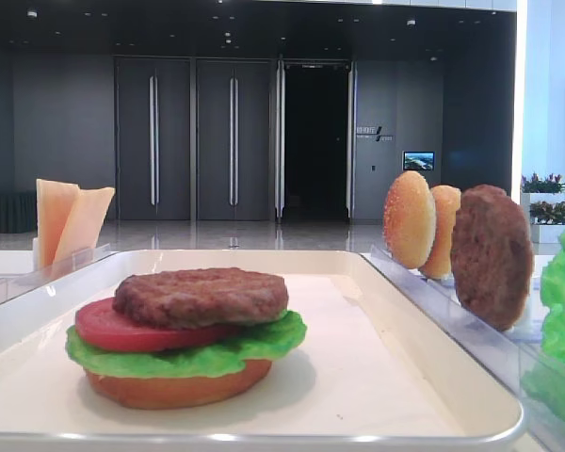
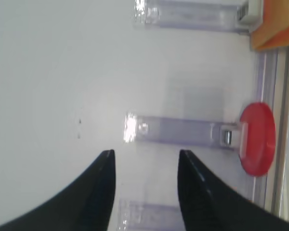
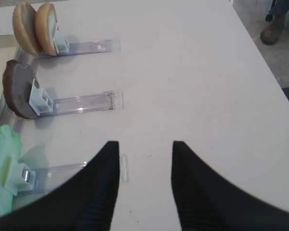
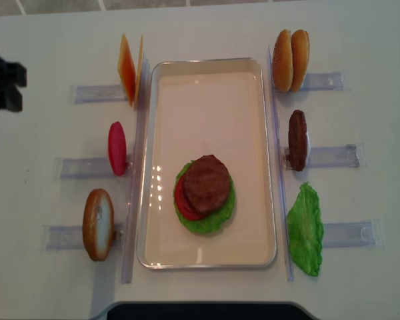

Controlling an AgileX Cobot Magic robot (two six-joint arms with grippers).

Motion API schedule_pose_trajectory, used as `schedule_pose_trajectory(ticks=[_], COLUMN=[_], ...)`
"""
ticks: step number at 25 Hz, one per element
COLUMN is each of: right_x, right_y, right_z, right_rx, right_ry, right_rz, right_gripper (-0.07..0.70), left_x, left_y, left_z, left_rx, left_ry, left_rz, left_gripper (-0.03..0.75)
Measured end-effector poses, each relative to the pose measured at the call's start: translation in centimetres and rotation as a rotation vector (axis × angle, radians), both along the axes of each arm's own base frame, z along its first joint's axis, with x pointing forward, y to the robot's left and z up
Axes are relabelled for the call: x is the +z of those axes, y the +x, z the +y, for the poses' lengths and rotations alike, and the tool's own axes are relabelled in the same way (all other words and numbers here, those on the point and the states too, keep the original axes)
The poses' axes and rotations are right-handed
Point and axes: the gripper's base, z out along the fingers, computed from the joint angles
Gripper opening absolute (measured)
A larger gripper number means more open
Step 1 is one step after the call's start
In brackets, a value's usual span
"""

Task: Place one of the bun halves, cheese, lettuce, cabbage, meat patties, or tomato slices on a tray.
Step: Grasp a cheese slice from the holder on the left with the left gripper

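Right now, a half-built burger on the tray [image 4: 253,160]: flat bun base [image 1: 174,388] at the bottom, then lettuce [image 1: 184,356], a tomato slice [image 1: 122,328] poking out to the left, and a meat patty [image 4: 205,183] lying on top. Sitting in the near half of the tray, slightly left of its middle in the overhead view. Around the tray, spare parts standing on edge in clear racks [image 4: 330,155]: cheese slices [image 4: 129,69] at the far left, a second tomato slice [image 4: 117,148] below them, a bun half [image 4: 98,223] at the near left. On the right side, two bun halves [image 4: 291,60] pressed together, a spare patty [image 4: 297,140] upright in the middle rack, and a lettuce leaf [image 4: 305,229] standing upright in the near one. Left gripper [image 2: 144,166] hovering over bare table, fingers [image 2: 103,178] apart and holding nothing, pointed at the rack with the red slice. Right gripper [image 3: 145,156] likewise over bare table, fingers [image 3: 195,173] spread wide, nothing between them, racks off to its left.
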Motion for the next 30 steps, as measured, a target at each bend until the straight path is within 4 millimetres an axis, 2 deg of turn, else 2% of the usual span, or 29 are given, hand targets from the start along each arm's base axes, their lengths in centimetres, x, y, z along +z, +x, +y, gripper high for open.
schedule_pose_trajectory(ticks=[5,9,12,17,26,30], right_x=[0.0,0.0,0.0,0.0,0.0,0.0], right_y=[0.0,0.0,0.0,0.0,0.0,0.0], right_z=[0.0,0.0,0.0,0.0,0.0,0.0], right_rx=[0.0,0.0,0.0,0.0,0.0,0.0], right_ry=[0.0,0.0,0.0,0.0,0.0,0.0], right_rz=[0.0,0.0,0.0,0.001,0.001,0.001], right_gripper=[0.284,0.284,0.284,0.284,0.284,0.284], left_x=[-1.3,-2.7,-3.0,-2.7,-2.5,-2.5], left_y=[7.4,11.9,14.1,15.5,15.6,15.6], left_z=[0.1,0.3,0.4,0.4,0.4,-1.0], left_rx=[0.001,0.005,0.008,0.009,0.012,-0.001], left_ry=[-0.015,-0.021,-0.021,-0.021,-0.022,-0.005], left_rz=[0.049,0.087,0.087,0.062,0.055,0.06], left_gripper=[0.327,0.327,0.327,0.327,0.327,0.327])
